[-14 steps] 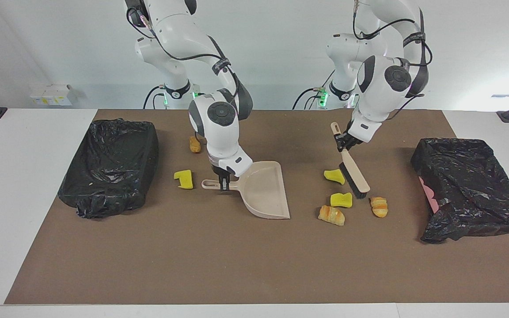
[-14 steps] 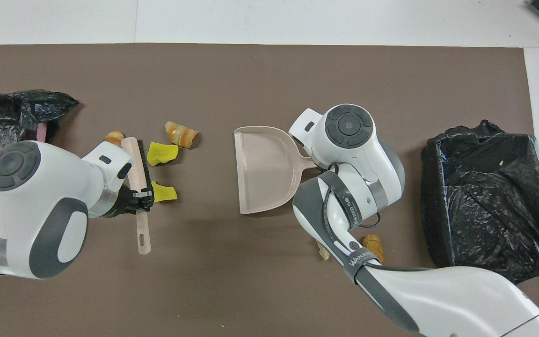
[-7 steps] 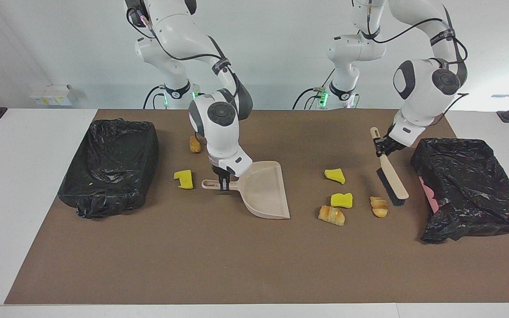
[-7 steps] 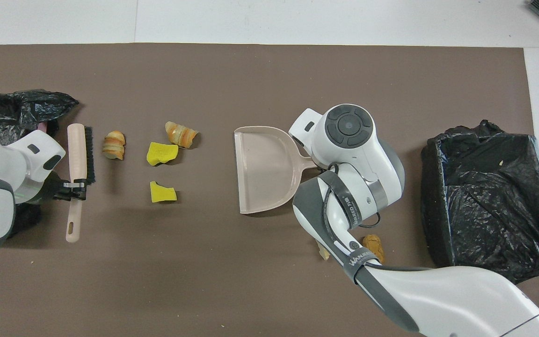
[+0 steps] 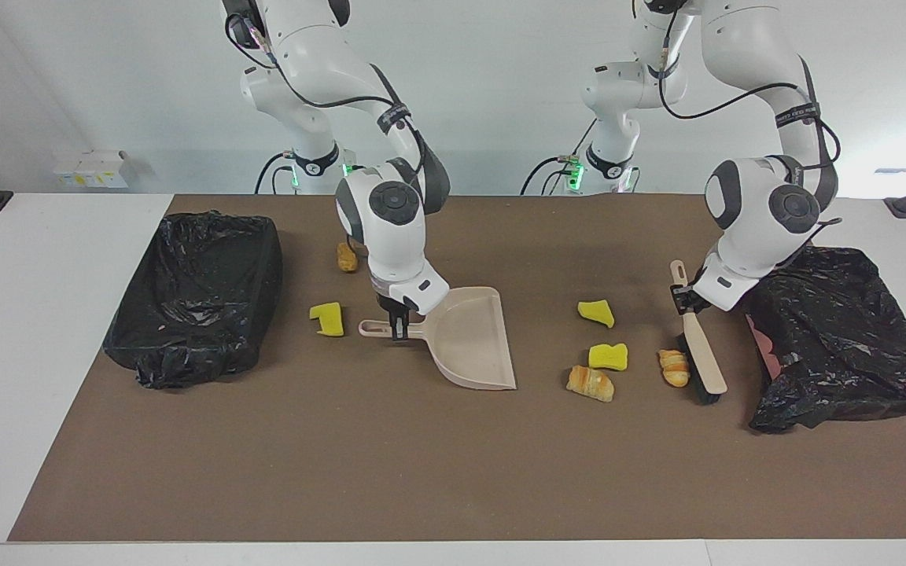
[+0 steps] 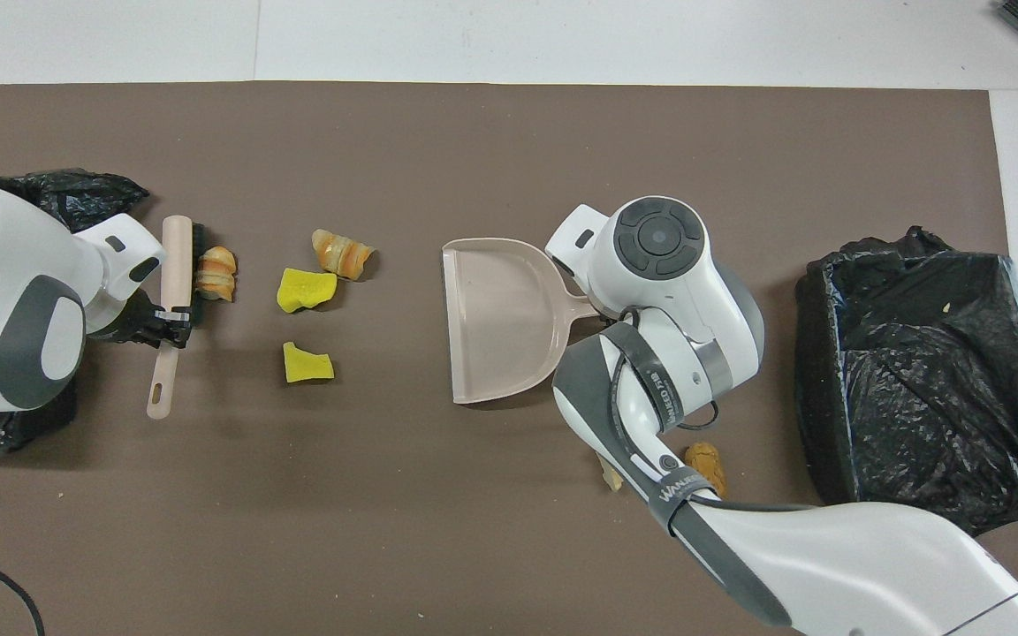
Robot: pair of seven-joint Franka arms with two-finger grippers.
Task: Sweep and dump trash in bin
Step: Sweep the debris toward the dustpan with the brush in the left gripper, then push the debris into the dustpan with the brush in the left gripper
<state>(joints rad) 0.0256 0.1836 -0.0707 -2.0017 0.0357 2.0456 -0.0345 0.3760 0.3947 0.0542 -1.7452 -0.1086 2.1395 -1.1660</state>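
- The beige plastic brush with black bristles (image 5: 699,352) is gripped at its handle by the left claw (image 5: 687,297), beside the crumpled black bag-lined bin at the left arm's end (image 5: 838,334).
- The bristles are set down on the brown mat-covered surface (image 5: 421,472), right against a striped tan-orange bread-like lump (image 5: 674,368).
- Three more pieces of trash are seen between brush and pan: a yellow sponge chunk (image 5: 596,313), a second yellow sponge chunk (image 5: 607,357), and another tan-orange bread-like lump (image 5: 590,383).
- The beige plastic dustpan (image 5: 469,338) is held flat on the surface, its handle clamped in the right claw (image 5: 399,324), its open mouth turned toward the left arm's end.
- A notched yellow sponge piece (image 5: 328,319) is left beside the pan's handle, toward the right arm's end.
- A small orange-brown lump (image 5: 348,256) is seen nearer to the robots than that sponge.
- The black bag-lined bin at the right arm's end (image 5: 197,295) is well apart from the pan.
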